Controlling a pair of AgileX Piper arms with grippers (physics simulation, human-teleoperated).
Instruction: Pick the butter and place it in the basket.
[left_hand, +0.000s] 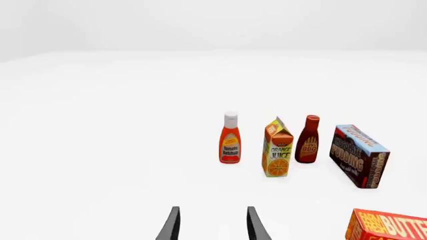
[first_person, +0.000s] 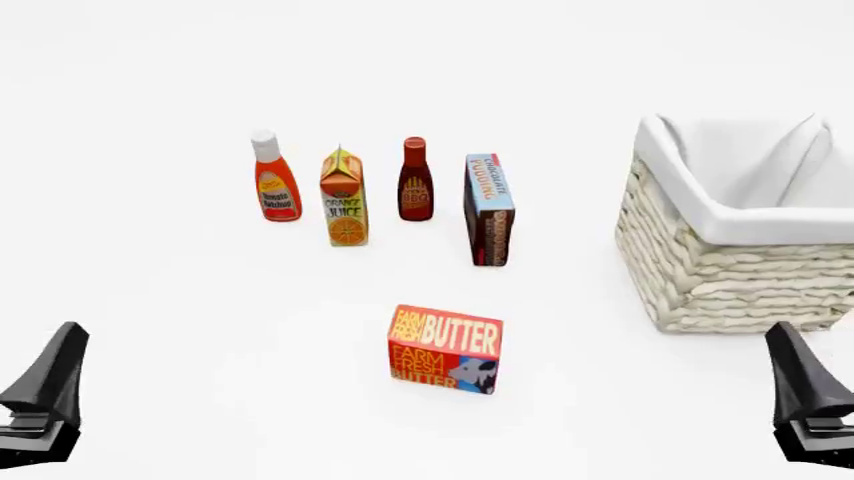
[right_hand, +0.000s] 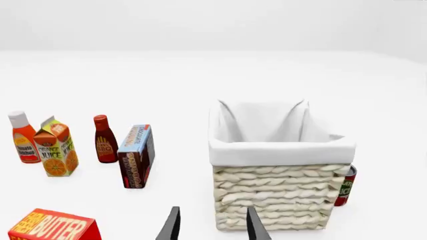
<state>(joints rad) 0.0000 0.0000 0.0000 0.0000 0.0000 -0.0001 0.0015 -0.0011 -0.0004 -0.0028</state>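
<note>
Starting from rest: we have nothing in hand and the pick has not begun. Left gripper sits low at the near left edge, fingers parted, empty, well short of any item. Back row, left to right: ketchup, juice, BBQ bottle, pudding box. Butter stands alone nearer us than that row, roughly centred between the arms, lettering facing us, nothing touching it. Basket is far right, liner folded over the rim, nothing showing inside. A can peeks out behind the basket in the right wrist view. Right gripper parked at the near right edge, also parted and empty.

Step in hand, as we judge it: approach. Either arm could reach; the right one looks the better pick since the basket is on its side. Next move needs the jaws brought over the butter, spanning its narrow faces, then closing.
</note>
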